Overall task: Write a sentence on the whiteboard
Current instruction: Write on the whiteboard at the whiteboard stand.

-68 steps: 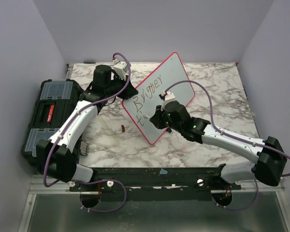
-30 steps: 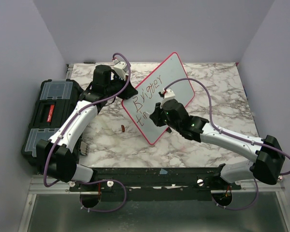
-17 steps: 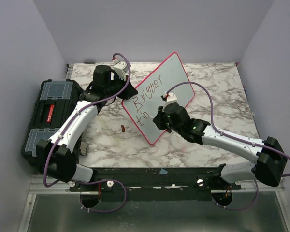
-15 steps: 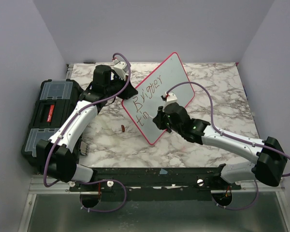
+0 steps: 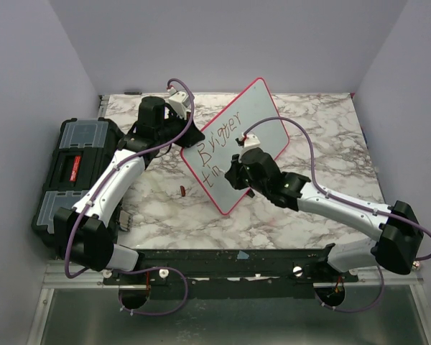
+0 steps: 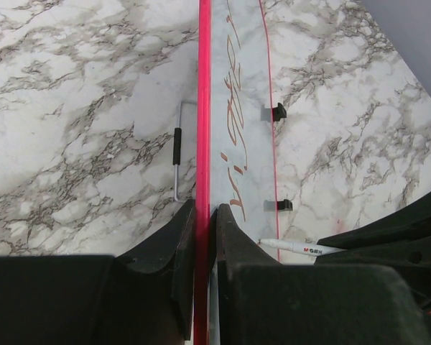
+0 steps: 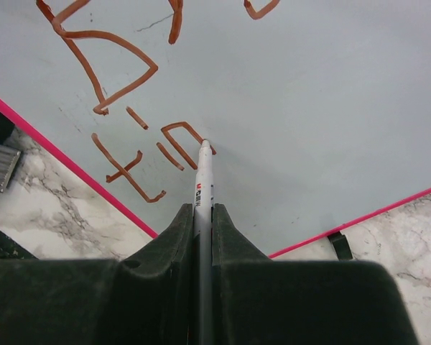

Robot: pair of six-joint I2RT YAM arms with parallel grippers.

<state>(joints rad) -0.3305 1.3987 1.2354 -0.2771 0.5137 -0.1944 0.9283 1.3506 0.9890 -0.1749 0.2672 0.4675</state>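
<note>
1. Toolbox [image 5: 68, 169]: black, at the bench's [image 5: 330, 144] left edge, lid shut. Clear-lidded compartments on top; can't tell what's in them.
2. Right gripper [image 7: 203, 212]: jaws clamped narrow on a white marker [image 7: 202, 180], tip touching the board at the second line.
3. Whiteboard [image 5: 262, 108]: mid-bench, standing on edge and tilted. Sentence [image 5: 219, 147] reads "Brigter", with roughly "tin" below it.
4. Left gripper [image 6: 203, 215]: jaws pinch the board's red frame at its left side.
</note>
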